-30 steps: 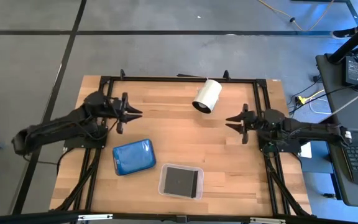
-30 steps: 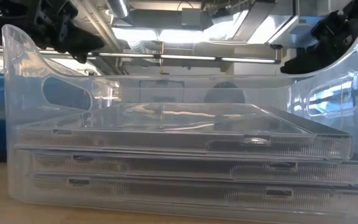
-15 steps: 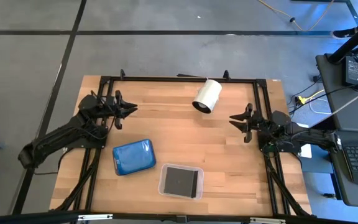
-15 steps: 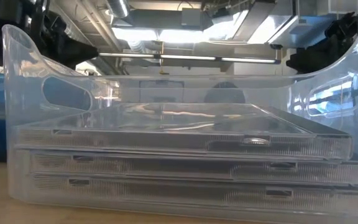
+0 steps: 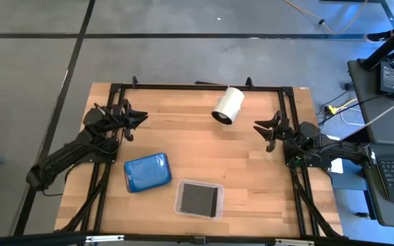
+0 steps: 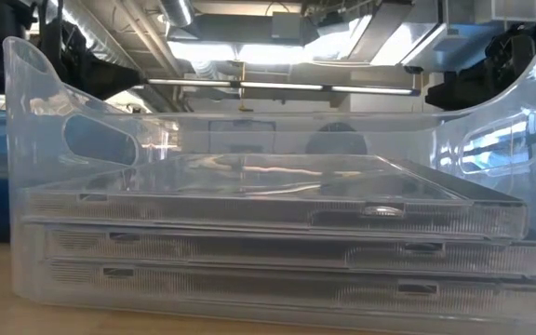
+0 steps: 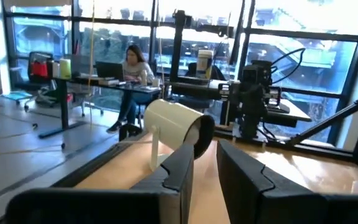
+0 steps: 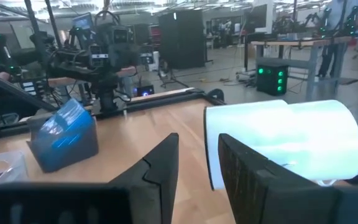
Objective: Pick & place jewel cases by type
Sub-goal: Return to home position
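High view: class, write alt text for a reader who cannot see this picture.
A wooden table seen from above: blue cases lie beside black cases in a clear tray near the bottom edge, a white cylinder near the top. The left end effector and right end effector hang open and empty at opposite sides.

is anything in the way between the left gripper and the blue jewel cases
Nothing visible: only bare table lies between the left gripper and the blue jewel cases. The white cylinder lies well aside.

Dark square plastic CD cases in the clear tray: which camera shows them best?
Low view: three cases sit stacked edge-on in the tray. High view shows only the top one; wrist views show none clearly.
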You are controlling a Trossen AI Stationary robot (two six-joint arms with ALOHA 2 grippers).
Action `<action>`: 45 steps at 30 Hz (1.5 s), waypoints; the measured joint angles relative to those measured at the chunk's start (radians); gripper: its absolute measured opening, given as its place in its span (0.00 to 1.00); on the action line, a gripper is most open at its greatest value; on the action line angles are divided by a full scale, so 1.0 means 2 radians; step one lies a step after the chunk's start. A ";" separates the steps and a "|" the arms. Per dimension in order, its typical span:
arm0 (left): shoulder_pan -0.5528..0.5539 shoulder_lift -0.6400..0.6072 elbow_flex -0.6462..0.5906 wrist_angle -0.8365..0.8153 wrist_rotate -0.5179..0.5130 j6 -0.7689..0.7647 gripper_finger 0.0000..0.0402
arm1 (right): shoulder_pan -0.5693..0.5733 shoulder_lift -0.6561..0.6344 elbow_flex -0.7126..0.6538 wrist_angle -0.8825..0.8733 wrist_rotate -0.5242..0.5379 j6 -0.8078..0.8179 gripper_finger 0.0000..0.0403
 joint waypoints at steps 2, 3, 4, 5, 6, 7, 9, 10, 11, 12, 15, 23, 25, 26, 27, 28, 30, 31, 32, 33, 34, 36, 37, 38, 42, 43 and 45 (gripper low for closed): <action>0.000 -0.007 0.000 -0.002 0.002 0.003 0.17 | 0.000 0.000 0.000 0.001 0.006 -0.001 0.29; 0.000 -0.010 0.000 -0.002 0.007 0.003 0.17 | 0.000 0.000 0.000 0.002 0.013 -0.003 0.29; 0.000 -0.014 0.000 -0.001 0.016 -0.001 0.17 | 0.000 0.000 0.000 0.004 0.021 -0.004 0.29; 0.000 -0.020 0.000 -0.002 0.025 -0.008 0.17 | 0.000 0.000 0.000 0.004 0.030 -0.007 0.29; 0.000 -0.027 0.000 -0.003 0.033 -0.013 0.17 | 0.000 0.000 0.000 0.005 0.037 -0.009 0.29; 0.000 -0.035 0.000 -0.004 0.041 -0.016 0.17 | 0.000 0.000 0.000 0.006 0.041 -0.011 0.29; 0.000 -0.052 0.000 -0.006 0.045 -0.022 0.17 | 0.000 0.000 0.000 0.008 0.042 -0.015 0.29; 0.000 -0.062 0.000 -0.006 0.045 -0.023 0.17 | 0.000 0.000 0.000 0.008 0.040 -0.019 0.29; 0.000 -0.073 0.000 -0.005 0.047 -0.023 0.17 | 0.001 0.000 0.000 0.009 0.033 -0.025 0.29; -0.001 -0.074 0.000 0.000 0.047 -0.022 0.17 | 0.003 0.000 0.000 0.011 0.025 -0.027 0.29; -0.001 -0.074 0.000 0.014 0.051 -0.029 0.16 | 0.007 0.000 0.000 0.036 0.011 -0.027 0.29; -0.001 -0.073 0.000 0.003 0.051 -0.048 0.17 | 0.009 0.000 0.001 0.062 -0.019 -0.038 0.29; -0.001 -0.073 0.000 0.003 0.051 -0.048 0.17 | 0.009 0.000 0.001 0.053 -0.019 -0.036 0.29; -0.001 -0.073 0.000 0.003 0.051 -0.048 0.17 | 0.009 0.000 0.001 0.041 -0.019 -0.034 0.29; -0.001 -0.073 0.000 0.003 0.051 -0.048 0.17 | 0.009 0.000 0.001 0.027 -0.020 -0.024 0.29; -0.001 -0.073 0.000 0.003 0.051 -0.048 0.16 | 0.009 0.000 0.001 0.013 -0.020 -0.019 0.29; 0.000 -0.073 0.000 0.003 0.051 -0.048 0.16 | 0.009 0.000 0.001 -0.006 -0.020 -0.010 0.29; -0.001 -0.073 0.000 0.003 0.051 -0.048 0.17 | 0.009 0.001 0.001 -0.007 -0.024 -0.009 0.29; -0.001 -0.073 0.000 0.003 0.051 -0.048 0.17 | 0.009 0.002 0.001 -0.006 -0.031 -0.005 0.29; -0.001 -0.073 0.000 0.003 0.051 -0.048 0.17 | 0.009 0.002 0.001 -0.007 -0.041 0.003 0.29; -0.001 -0.073 0.000 0.003 0.051 -0.048 0.17 | 0.009 0.002 0.001 -0.008 -0.050 0.004 0.29; -0.001 -0.073 0.000 0.003 0.051 -0.048 0.17 | 0.009 0.002 0.001 -0.009 -0.058 0.002 0.29; -0.001 -0.073 0.000 0.003 0.051 -0.048 0.17 | 0.009 0.002 0.001 -0.009 -0.060 0.002 0.29; -0.001 -0.073 0.000 0.003 0.051 -0.048 0.17 | 0.009 0.002 0.001 -0.009 -0.060 0.003 0.29; -0.001 -0.073 0.000 0.003 0.050 -0.048 0.17 | 0.009 0.002 0.001 -0.010 -0.060 0.000 0.29; -0.001 -0.073 0.000 0.003 0.050 -0.048 0.16 | 0.009 0.002 0.001 -0.010 -0.060 0.002 0.29; -0.001 -0.073 0.000 0.003 0.050 -0.048 0.17 | 0.009 0.002 0.001 -0.010 -0.060 0.002 0.29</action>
